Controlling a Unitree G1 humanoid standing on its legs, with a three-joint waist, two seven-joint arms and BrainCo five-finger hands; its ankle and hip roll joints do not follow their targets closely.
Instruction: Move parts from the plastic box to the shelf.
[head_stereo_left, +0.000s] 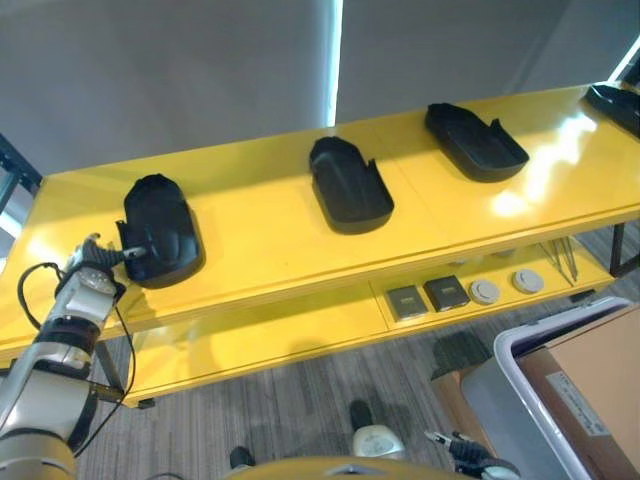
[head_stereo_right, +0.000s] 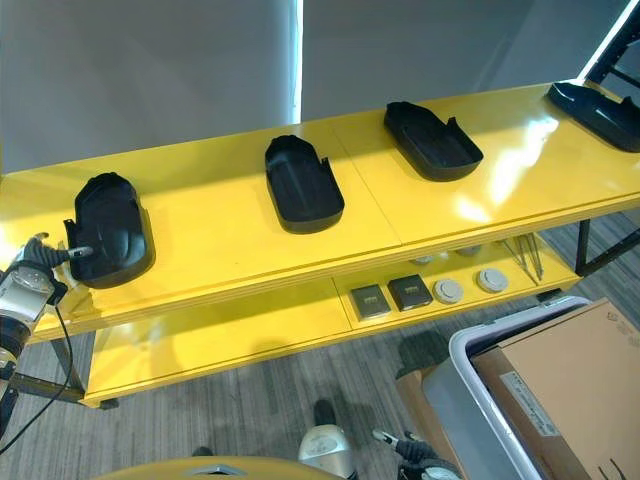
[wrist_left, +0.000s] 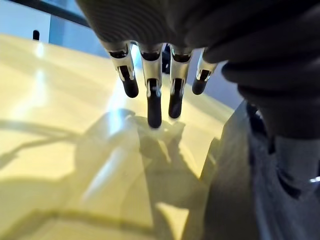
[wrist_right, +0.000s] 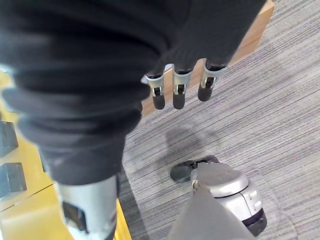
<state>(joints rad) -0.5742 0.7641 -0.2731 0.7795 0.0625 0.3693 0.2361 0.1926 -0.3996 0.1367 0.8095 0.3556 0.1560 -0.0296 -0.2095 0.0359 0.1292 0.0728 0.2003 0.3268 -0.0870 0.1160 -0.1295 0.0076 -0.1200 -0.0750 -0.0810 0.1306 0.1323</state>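
Four black moulded parts sit in a row on the top board of the yellow shelf (head_stereo_left: 300, 240) — one at the far left (head_stereo_left: 160, 230), one in the middle (head_stereo_left: 348, 185), one further right (head_stereo_left: 474, 141), and a fourth (head_stereo_right: 595, 110) at the right end, cut off by the edge of my head views. My left hand (head_stereo_left: 95, 262) is at the left end of the shelf, just beside the leftmost part; from the head camera I cannot tell whether it touches the part. In its wrist view the fingers (wrist_left: 154, 100) hang straight and relaxed over the yellow surface, holding nothing, with the dark part alongside. My right hand (wrist_right: 175, 85) hangs low over the grey carpet (wrist_right: 260, 115), fingers loosely extended and empty. On the lower board lie two dark square pieces (head_stereo_left: 427, 297) and two round white ones (head_stereo_left: 505, 287). Down at the lower right stands the plastic box (head_stereo_left: 510, 400) — a brown cardboard carton (head_stereo_left: 590, 390) sits in it.
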